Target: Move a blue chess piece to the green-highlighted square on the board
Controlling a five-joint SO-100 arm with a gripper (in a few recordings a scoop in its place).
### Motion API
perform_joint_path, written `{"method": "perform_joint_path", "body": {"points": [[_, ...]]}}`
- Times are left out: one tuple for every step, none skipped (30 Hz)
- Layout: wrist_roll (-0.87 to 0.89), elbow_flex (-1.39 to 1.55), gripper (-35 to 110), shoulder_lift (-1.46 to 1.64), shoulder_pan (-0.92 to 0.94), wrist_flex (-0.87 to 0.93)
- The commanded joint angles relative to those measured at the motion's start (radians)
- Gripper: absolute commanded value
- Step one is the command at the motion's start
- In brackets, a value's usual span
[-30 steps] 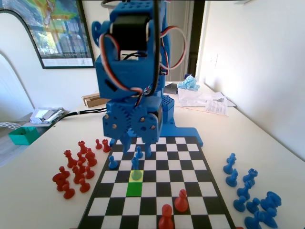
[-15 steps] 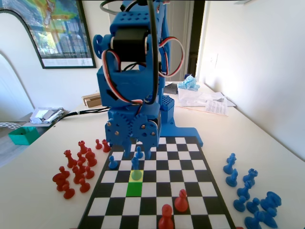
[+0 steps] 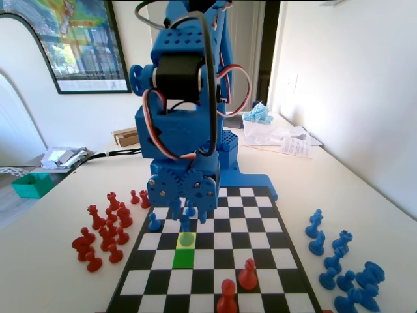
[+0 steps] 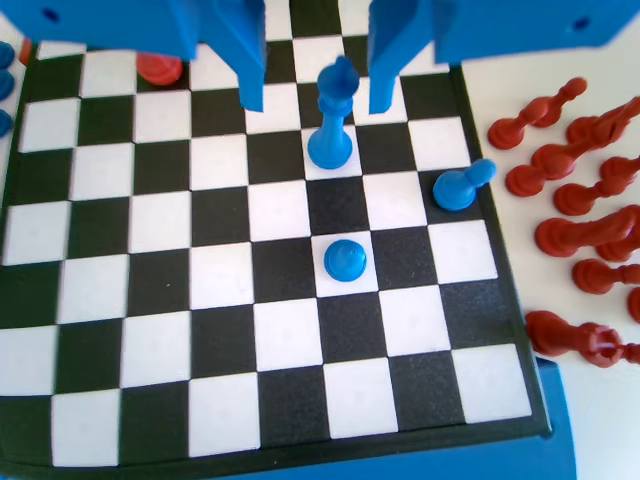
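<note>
White table, glossy chequered board [image 3: 260,225]; red pieces [image 3: 104,231] were massed off its left edge and spare blue ones [image 3: 339,261] off its right in the fixed view. The blue chess piece [image 3: 186,236] stood upright on the yellow-tinted square [image 3: 178,244], with the green-highlighted square [image 3: 184,259] directly in front of it, towards the camera. The gripper [image 3: 189,215] hung just behind and above the piece. In the wrist view the gripper [image 4: 317,95] was partly open, holding nothing, and the piece's head [image 4: 336,85] sat between the jaw tips, nearer the right-hand jaw. Judgement: centre the jaws first, then descend to grip the slim body below the head. Two other blue pieces [image 4: 345,260] [image 4: 460,187] stood close by, so the descent should be straight. Carry one square onward and set the base flat.
</note>
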Motion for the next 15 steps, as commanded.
{"method": "perform_joint_path", "body": {"points": [[-0.018, -0.037, 16, 0.023, 0.017, 0.011], [-0.020, -0.037, 16, 0.021, 0.018, 0.011], [-0.020, -0.040, 16, 0.017, 0.020, 0.009], [-0.020, -0.043, 16, 0.012, 0.021, 0.008], [-0.021, -0.046, 16, 0.008, 0.023, 0.006], [-0.021, -0.048, 16, 0.005, 0.025, 0.005], [-0.023, -0.052, 16, 0.000, 0.026, 0.003], [-0.023, -0.057, 16, -0.005, 0.028, 0.002], [-0.023, -0.063, 16, -0.011, 0.029, 0.000], [-0.025, -0.067, 16, -0.014, 0.031, 0.000], [-0.025, -0.074, 16, -0.020, 0.032, 0.000], [-0.025, -0.078, 16, -0.023, 0.032, -0.002], [-0.025, -0.083, 16, -0.026, 0.034, -0.002], [-0.025, -0.086, 16, -0.029, 0.034, -0.002], [-0.025, -0.091, 16, -0.032, 0.034, -0.002]]}}
